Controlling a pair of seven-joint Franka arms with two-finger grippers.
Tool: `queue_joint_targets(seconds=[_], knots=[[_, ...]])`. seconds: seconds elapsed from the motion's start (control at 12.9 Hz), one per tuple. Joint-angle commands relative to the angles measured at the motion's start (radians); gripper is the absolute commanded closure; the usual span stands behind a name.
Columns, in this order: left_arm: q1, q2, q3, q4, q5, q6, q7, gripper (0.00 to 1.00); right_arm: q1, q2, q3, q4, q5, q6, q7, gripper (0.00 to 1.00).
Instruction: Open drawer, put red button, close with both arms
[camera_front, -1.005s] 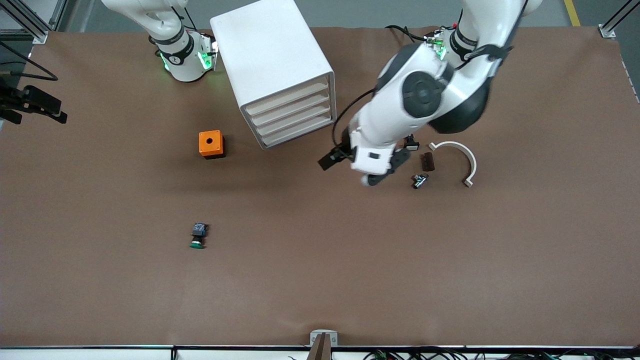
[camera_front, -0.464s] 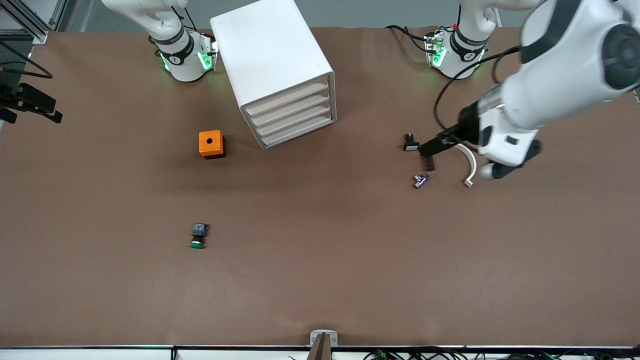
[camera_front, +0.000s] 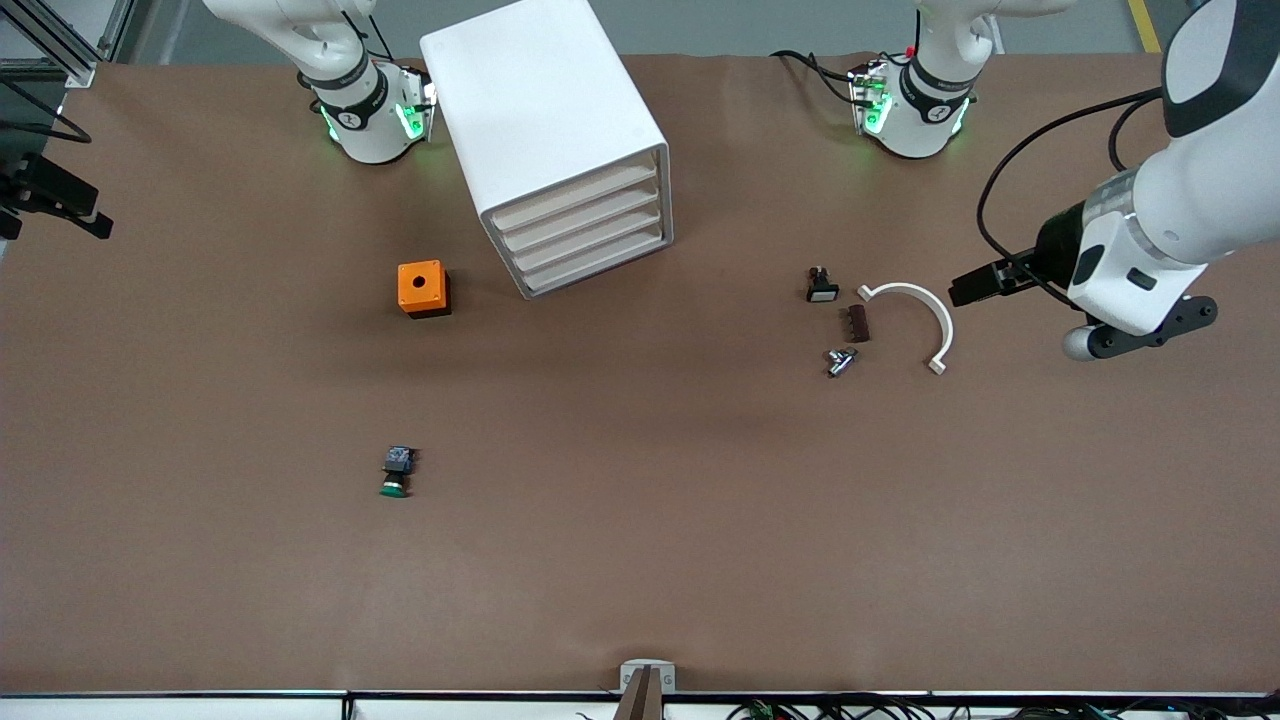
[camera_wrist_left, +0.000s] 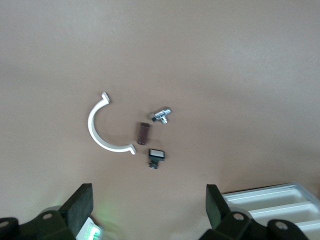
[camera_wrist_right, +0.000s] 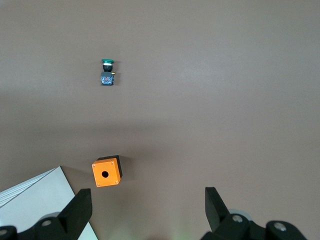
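L gripper (camera_front: 1148, 333): open, empty, over table at left arm's end, near white arc (camera_front: 925, 312).
R gripper (camera_wrist_right: 147, 205): open, empty, high over table, away from orange box (camera_wrist_right: 106, 172).
Red button: not visible; can't tell where.
Drawer unit (camera_front: 545, 130): all drawers shut.

Lighting: even, diffuse, overhead; table (camera_front: 640, 560) moderately bright, no glare. Shadows: soft, short, beside orange box (camera_front: 421, 288) and drawer cabinet (camera_front: 548, 130). Focus: front view sharp; left wrist view slightly soft; green base lights glow.
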Motion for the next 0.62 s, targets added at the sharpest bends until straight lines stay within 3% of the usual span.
queue_joint_targets(seconds=[0.0, 0.23, 0.54], knots=[[0.021, -0.064, 0.064, -0.036, 0.020, -0.014, 0.173, 0.01, -0.016, -0.040, 0.004, -0.044, 0.017, 0.012, -0.013, 0.00], [0.019, -0.147, 0.135, -0.139, 0.021, -0.006, 0.294, 0.01, -0.016, -0.053, 0.006, -0.068, 0.017, 0.016, -0.016, 0.00], [0.024, -0.228, 0.140, -0.254, 0.041, 0.069, 0.318, 0.01, -0.017, -0.053, 0.006, -0.068, 0.017, 0.016, -0.018, 0.00]])
